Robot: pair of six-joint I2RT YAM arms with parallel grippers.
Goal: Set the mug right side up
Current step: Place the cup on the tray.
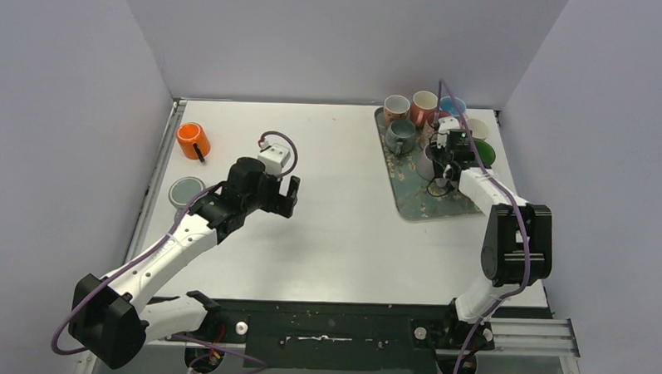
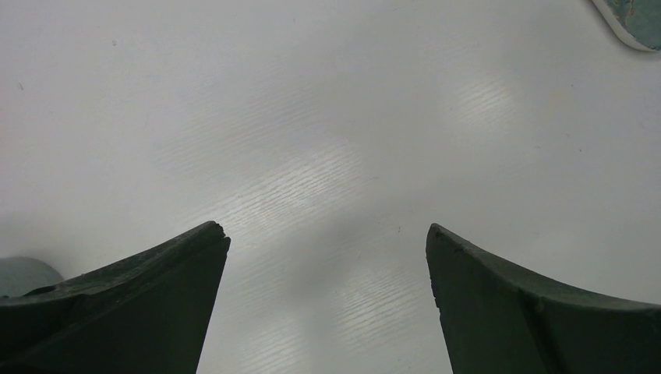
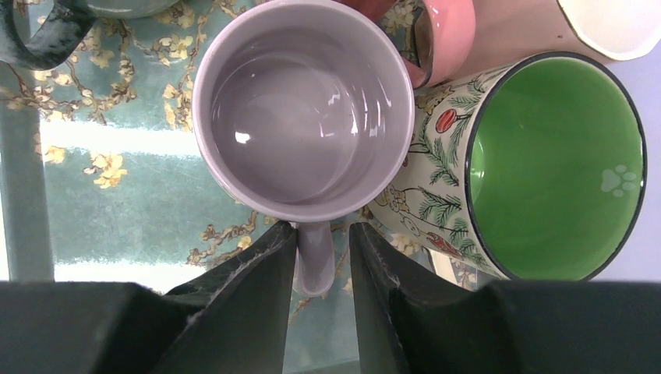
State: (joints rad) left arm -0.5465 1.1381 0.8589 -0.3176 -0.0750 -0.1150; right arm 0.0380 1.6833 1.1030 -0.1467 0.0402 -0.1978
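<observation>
Top external showed me the white table (image 1: pixel 334 237), with the flowered tray (image 1: pixel 412 196) at its far right, crowded with mugs. My left gripper (image 1: pixel 287 194) hung over bare table, well apart from the tray, its jaws spread wide. On the right wrist view, the lilac mug (image 3: pixel 304 109) stood mouth up on the tray, just beside a green-lined mug (image 3: pixel 557 164). My right gripper (image 3: pixel 323 231) straddled its handle (image 3: pixel 315 265), jaws loosened: one finger against it, a sliver of gap at the other.
</observation>
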